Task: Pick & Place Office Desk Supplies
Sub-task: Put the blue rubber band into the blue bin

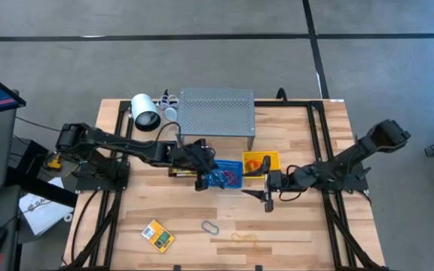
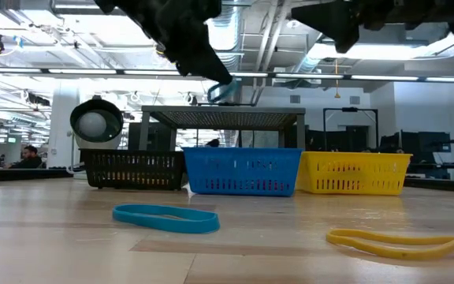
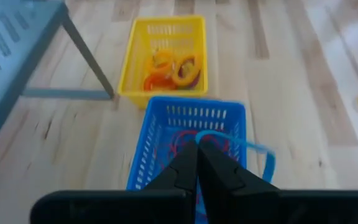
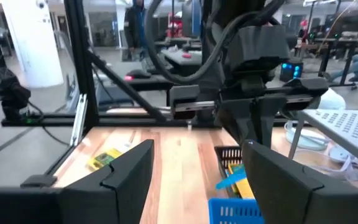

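- I had the left tool (image 1: 201,181) over the blue basket (image 3: 143,162), clenched tight on a thin blue band (image 3: 263,155); in its wrist view the two fingers (image 3: 182,171) met with no gap, and the loop hung out to one side above the basket.
- In the low view the same band (image 2: 223,91) dangled well above the basket's rim (image 2: 243,152), so I judged this to be the placing step: the item was carried and in position, not yet dropped.
- The next move, as I saw it, called for letting the fingers part over the middle of the basket, low enough that the springy loop would not catch on the wall or bounce out.
- The right tool (image 1: 268,197) waited just beside the baskets, over bare bench (image 1: 307,226), its fingers spread wide and holding nothing.
- The yellow basket (image 3: 135,62) beside the blue one already held orange and purple loops (image 3: 173,70).
- Still loose on the bench were a yellow-and-green pack (image 1: 157,235), a light-blue band (image 1: 209,226) and a yellow band (image 1: 245,239); the low view also showed that blue band (image 2: 166,217) lying flat near the camera.
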Robot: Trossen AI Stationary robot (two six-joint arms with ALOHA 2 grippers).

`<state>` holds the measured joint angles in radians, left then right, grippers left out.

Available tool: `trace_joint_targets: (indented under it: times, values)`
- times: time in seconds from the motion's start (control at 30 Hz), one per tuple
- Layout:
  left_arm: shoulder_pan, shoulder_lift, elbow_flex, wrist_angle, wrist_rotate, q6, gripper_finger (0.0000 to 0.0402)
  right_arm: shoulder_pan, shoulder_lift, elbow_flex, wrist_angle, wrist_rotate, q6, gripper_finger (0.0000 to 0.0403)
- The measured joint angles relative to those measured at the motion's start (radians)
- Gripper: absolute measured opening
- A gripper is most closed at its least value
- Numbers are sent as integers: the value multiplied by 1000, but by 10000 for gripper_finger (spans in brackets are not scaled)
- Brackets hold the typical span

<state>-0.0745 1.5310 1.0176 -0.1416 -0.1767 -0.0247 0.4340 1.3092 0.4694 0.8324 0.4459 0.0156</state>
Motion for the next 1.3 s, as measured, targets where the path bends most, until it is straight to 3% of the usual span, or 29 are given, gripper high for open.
trace_joint_targets:
  times: [0.33, 0.83, 1.3]
  values:
    - [40, 13, 2, 20, -1, 21, 2, -38, -85, 0, -169, 4, 13, 240]
    - [59, 184, 0, 96, -10, 19, 2, -75, -54, -1, -176, 1, 64, 240]
    - [28, 215, 1, 97, -9, 19, 9, -75, -54, -1, -183, 0, 80, 240]
